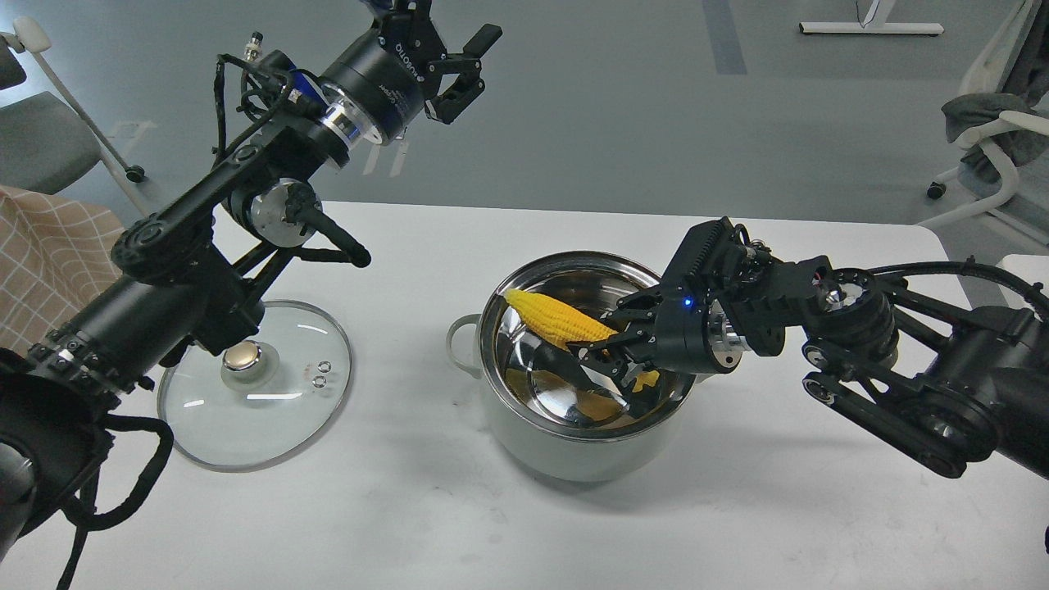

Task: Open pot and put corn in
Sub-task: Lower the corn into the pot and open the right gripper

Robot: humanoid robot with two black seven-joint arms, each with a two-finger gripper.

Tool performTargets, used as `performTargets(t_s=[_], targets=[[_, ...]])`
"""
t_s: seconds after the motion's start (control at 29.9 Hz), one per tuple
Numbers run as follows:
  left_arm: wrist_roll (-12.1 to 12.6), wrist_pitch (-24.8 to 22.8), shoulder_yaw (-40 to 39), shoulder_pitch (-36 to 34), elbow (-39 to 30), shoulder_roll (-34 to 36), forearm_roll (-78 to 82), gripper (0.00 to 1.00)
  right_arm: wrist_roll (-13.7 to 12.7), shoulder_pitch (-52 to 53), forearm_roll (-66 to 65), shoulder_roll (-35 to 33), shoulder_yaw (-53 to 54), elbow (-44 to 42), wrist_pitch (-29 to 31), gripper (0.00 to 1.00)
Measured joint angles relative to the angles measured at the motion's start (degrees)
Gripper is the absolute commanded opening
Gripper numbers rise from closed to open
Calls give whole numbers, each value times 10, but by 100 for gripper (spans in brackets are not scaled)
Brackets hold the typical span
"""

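Note:
The pale grey-green pot (524,442) stands open in the middle of the white table, its shiny steel inside showing. My right gripper (605,348) reaches in over the pot's right rim and is shut on the thick end of the yellow corn (553,319). The corn is held tilted inside the pot's mouth, its tip pointing up-left near the far-left rim. My left gripper (463,61) is raised high at the upper left, away from the pot, open and empty.
The round glass lid (270,410) with a gold knob lies flat on the table left of the pot, partly under my left arm. A beige checked cloth (49,262) is at the left edge. Office chairs stand on the floor beyond the table.

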Motion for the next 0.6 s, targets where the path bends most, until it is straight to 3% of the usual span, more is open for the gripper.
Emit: performTargets(t_s=[0.17, 0.47, 0.6], targets=[[0, 0, -1, 1, 0, 0, 0, 94, 0, -1, 0, 0, -3, 1, 0, 34], [0, 0, -2, 1, 0, 1, 0, 94, 3, -2, 0, -2, -4, 4, 0, 59], [-1, 0, -2, 1, 0, 1, 0, 94, 3, -3, 0, -4, -4, 6, 0, 79]])
